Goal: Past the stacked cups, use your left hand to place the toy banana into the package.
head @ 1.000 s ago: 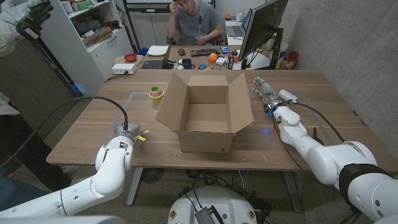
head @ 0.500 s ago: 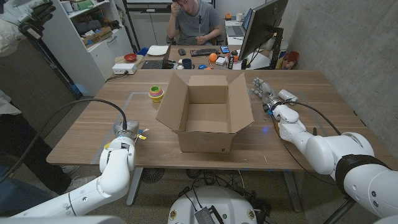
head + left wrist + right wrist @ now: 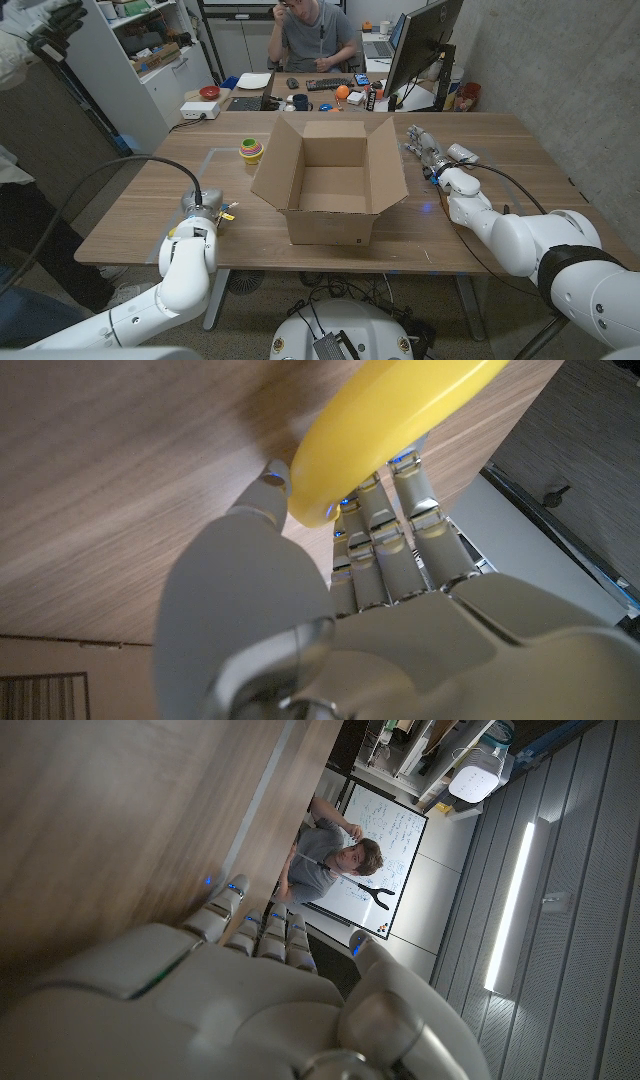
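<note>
While your left robot hand (image 3: 205, 212) grips the toy banana (image 3: 385, 430) at the near left part of the table (image 3: 150, 215), the left wrist view shows the fruit as a smooth, glossy, bright yellow curve lying across the fingers (image 3: 375, 530), with the thumb beside its blunt end. From the head view you get just a small yellow bit showing at the left of the wrist, away from the box.

Against the picture of a second ago, your left robot hand has drawn slightly farther from the near edge and a touch away from the box, the forearm standing more upright beneath it. Your right robot hand (image 3: 425, 145) has hardly shifted; it waits on the far right of the table, its fingers apart and reaching away from you, holding nothing.

The package (image 3: 330, 180) is an open cardboard box in the middle of the table, all flaps folded outward; its left flap leans toward your banana hand. The stacked cups (image 3: 251, 150), yellow, green and pink, stand just beside the box's far left corner, well apart from your left hand. A black cable (image 3: 150, 165) loops over the table to the left wrist. Behind the table a person (image 3: 315, 35) sits at a desk with a monitor (image 3: 420, 45).
</note>
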You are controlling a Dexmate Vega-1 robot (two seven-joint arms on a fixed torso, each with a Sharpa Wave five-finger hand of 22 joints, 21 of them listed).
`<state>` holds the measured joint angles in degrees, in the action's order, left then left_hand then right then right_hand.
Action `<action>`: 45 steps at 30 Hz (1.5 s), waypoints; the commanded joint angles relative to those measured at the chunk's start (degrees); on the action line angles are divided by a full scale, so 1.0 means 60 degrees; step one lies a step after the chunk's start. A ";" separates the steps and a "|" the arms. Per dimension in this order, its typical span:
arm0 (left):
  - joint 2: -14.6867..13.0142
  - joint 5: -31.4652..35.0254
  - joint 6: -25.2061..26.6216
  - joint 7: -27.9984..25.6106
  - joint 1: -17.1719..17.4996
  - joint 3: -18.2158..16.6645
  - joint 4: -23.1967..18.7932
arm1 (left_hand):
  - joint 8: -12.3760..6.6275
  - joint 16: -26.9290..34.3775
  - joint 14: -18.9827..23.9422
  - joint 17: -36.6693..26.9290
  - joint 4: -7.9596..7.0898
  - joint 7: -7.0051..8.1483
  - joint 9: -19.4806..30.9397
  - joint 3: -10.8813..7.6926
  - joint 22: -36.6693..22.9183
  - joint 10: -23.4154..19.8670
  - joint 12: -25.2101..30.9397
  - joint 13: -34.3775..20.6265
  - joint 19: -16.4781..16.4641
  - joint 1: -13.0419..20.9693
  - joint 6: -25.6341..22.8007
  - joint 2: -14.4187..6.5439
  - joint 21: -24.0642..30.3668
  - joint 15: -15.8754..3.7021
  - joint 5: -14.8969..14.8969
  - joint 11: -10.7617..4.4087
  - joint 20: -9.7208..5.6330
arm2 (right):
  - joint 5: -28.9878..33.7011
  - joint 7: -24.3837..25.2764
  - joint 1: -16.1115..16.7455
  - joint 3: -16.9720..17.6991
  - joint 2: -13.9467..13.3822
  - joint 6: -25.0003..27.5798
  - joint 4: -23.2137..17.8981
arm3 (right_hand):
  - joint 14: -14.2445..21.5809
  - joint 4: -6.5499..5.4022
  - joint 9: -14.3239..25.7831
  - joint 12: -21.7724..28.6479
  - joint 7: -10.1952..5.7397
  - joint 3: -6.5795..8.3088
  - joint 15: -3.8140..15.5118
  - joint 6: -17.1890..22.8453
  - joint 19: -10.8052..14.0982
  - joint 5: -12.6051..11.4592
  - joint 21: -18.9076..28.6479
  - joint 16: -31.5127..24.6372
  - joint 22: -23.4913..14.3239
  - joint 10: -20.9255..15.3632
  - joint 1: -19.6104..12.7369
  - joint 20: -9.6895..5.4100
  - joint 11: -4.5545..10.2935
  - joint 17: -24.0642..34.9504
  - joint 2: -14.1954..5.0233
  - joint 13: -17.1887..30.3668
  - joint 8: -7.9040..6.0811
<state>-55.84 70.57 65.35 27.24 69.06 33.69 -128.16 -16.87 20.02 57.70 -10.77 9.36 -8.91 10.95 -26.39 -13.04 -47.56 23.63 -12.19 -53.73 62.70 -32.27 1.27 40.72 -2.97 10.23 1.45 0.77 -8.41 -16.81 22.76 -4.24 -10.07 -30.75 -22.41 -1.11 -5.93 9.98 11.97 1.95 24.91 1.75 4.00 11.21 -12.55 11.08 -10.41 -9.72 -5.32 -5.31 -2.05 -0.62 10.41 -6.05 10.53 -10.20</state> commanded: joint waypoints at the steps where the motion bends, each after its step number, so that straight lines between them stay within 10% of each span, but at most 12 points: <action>1: -0.0113 0.0445 0.0279 -0.0009 0.0308 -0.0349 -0.0575 | 0.0015 -0.0031 0.1128 -0.0017 -0.0065 -0.0269 0.0175 -0.0095 0.0003 -0.0588 0.0004 -0.0008 -0.1355 0.0963 -0.1631 -0.1065 0.0103 -0.1758 0.0059 -0.0623 -0.2070 | -0.0014 -0.0130 0.0188 0.0120 -0.0022 -0.0313 -0.0193 | 0.0074 0.0061 0.0055 0.0042 0.0003 0.0044 0.0290 0.0047 0.0089 -0.0027 0.0033 -0.0014 -0.0025 -0.0108 -0.0058 -0.0341 0.0027 0.0007 0.0087 0.0047 -0.0078; 25: 0.0077 0.1602 0.0340 0.0223 0.1534 -0.1680 -0.1706 | 0.0077 -0.0167 0.1233 0.0012 -0.0198 -0.0240 0.0185 -0.0054 0.0013 -0.0677 -0.0064 0.0010 -0.1300 0.0812 -0.1771 -0.1183 0.0257 -0.1729 0.0051 -0.0670 -0.2074 | -0.0526 -0.0081 0.1154 -0.0149 -0.0259 -0.0148 -0.1945 | 0.0081 0.0081 0.0056 0.0038 0.0001 0.0037 0.0283 0.0050 0.0101 -0.0023 0.0030 -0.0012 -0.0025 -0.0111 -0.0060 -0.0334 0.0018 0.0011 0.0091 0.0048 -0.0075; 45: 0.2095 0.3384 -0.1597 0.0626 0.2140 -0.3210 -0.1604 | 0.0142 -0.0251 0.1297 0.0016 -0.0232 -0.0212 0.0188 -0.0048 0.0027 -0.0731 -0.0116 0.0022 -0.1240 0.0745 -0.1808 -0.1247 0.0345 -0.1724 0.0051 -0.0710 -0.2083 | -0.0651 0.0006 0.1002 -0.0336 -0.0299 -0.0221 -0.1752 | 0.0083 0.0099 0.0056 0.0036 0.0015 0.0023 0.0281 0.0051 0.0109 -0.0018 0.0027 -0.0010 -0.0025 -0.0116 -0.0057 -0.0331 0.0001 0.0013 0.0109 0.0048 -0.0075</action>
<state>-49.07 85.64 61.74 29.77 80.31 18.68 -137.81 -16.05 18.71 60.01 -10.50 8.73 -8.39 11.94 -25.90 -12.68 -48.18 22.96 -11.97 -56.89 61.47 -41.18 0.04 42.43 -4.72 10.25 1.30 -4.23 -12.01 -17.00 29.44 -5.75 -11.77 -31.74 -33.78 -1.12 -5.54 9.97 11.97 1.95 24.99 1.75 3.99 11.42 -12.55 11.08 -10.41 -9.72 -5.32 -5.63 -2.26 -0.62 10.41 -5.73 10.52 -10.20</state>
